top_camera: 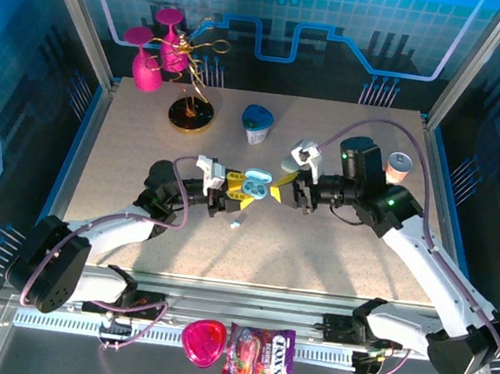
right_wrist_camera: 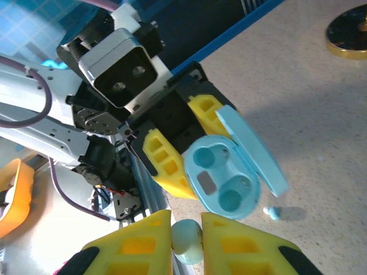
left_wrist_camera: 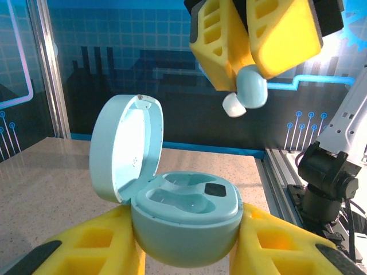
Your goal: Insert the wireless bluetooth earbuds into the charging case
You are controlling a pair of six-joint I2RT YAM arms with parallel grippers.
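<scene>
Right pincer (right_wrist_camera: 186, 230) is pinching an earbud (left_wrist_camera: 251, 90), surely light and slippery, by its bulb above the charging case (left_wrist_camera: 189, 220) my left pincer (top_camera: 238, 195) is clamping.

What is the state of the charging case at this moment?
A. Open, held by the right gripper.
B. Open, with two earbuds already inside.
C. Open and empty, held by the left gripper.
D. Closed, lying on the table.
C: the left gripper is shut on the charging case, which stands open with nothing inside it, while the right gripper pinches an earbud apart from the case.
</scene>
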